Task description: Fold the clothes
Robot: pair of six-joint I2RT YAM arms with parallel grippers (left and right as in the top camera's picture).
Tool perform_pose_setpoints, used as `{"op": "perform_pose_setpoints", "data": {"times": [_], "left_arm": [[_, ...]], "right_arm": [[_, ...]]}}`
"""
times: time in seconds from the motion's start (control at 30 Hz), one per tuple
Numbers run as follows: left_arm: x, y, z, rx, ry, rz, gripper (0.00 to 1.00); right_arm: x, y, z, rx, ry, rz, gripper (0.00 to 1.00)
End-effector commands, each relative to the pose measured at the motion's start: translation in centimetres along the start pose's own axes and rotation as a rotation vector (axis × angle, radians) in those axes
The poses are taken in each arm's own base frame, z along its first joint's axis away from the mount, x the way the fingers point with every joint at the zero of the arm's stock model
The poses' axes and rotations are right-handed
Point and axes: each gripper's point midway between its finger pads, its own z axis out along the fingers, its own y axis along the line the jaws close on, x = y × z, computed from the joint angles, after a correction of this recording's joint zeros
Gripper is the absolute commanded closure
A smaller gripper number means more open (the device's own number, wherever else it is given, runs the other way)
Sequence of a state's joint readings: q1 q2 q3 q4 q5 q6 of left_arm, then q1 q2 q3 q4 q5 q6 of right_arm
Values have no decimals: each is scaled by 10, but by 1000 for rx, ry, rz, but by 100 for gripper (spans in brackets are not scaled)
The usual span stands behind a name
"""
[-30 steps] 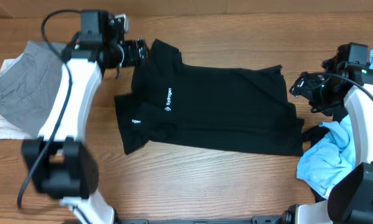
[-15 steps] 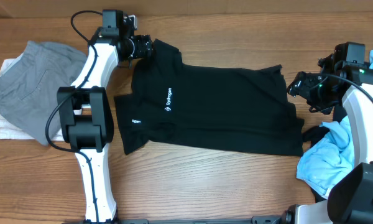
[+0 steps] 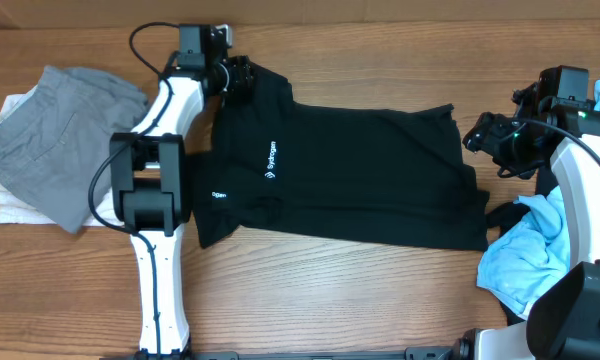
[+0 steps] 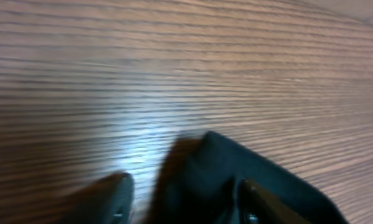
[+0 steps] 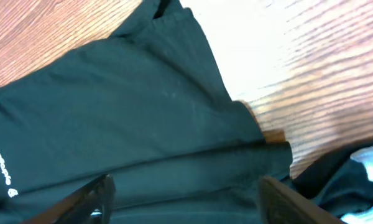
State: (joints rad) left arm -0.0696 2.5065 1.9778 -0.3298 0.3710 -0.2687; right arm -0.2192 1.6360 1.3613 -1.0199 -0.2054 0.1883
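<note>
- Grey cloth (image 3: pixel 55 130) is heaped at the far left, partly over a white piece (image 3: pixel 10 205). Both are kept off the working middle of the table (image 3: pixel 360 300), so they are judged to be set aside.
- The left gripper (image 3: pixel 237 77) is brought to the far left corner of the shirt (image 3: pixel 370 175). In its wrist view, which is blurred, the fingers (image 4: pixel 116 199) are spread with the black corner between them. Nothing is pinched yet, and the placing is judged to be for taking that corner.
- The shirt is laid flat in the middle of the table, logo (image 3: pixel 270 160) upward. Its near left sleeve is doubled over itself, so some smoothing may be needed there.
- The right gripper (image 3: pixel 483 140) is held just beside the shirt's right edge. Its jaws are wide apart and empty, with the hem seen below them in the wrist view. It is judged to be posted there to lift the opposite end.
- A light blue garment (image 3: pixel 525 260) is bunched at the near right by the right arm. A dark piece (image 3: pixel 508 213) beside it touches the shirt's near right corner. Either could be caught up if that side is folded.
</note>
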Motion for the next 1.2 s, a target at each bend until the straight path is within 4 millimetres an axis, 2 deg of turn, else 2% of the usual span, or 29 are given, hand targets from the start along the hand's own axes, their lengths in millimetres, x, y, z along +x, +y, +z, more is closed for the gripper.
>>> {"op": "perform_pose_setpoints", "data": {"times": [0.0, 0.13, 0.2, 0.37, 0.43, 0.57, 0.67, 0.7, 0.87, 1.07, 1.17], "left_arm": [[6, -12, 11, 31, 15, 13, 59], [7, -14, 11, 39, 19, 14, 91], [7, -18, 10, 73, 26, 5, 96], [-16, -43, -21, 241, 25, -83, 96], [-20, -50, -35, 266, 37, -106, 96], [-21, -60, -62, 249, 74, -129, 96], [-18, -66, -80, 238, 106, -148, 96], [-13, -69, -86, 231, 134, -163, 96], [7, -61, -88, 179, 210, -210, 96], [21, -54, -89, 140, 257, -183, 96], [23, -52, -90, 134, 263, -178, 96]], "right_arm": [[-6, 5, -5, -15, -28, -13, 31], [-16, 7, -4, -24, -62, -21, 40], [-20, 8, 0, -26, -70, -24, 41], [-42, 6, 32, -33, -100, -56, 34], [-56, 8, 47, -40, -132, -87, 26], [-84, 16, 73, -60, -214, -157, 16], [-98, 23, 96, -72, -259, -184, 15], [-102, 29, 113, -84, -272, -202, 16], [-94, 42, 151, -99, -252, -237, 21], [-86, 40, 175, -72, -226, -238, 29], [-84, 37, 178, -60, -218, -235, 43]]}}
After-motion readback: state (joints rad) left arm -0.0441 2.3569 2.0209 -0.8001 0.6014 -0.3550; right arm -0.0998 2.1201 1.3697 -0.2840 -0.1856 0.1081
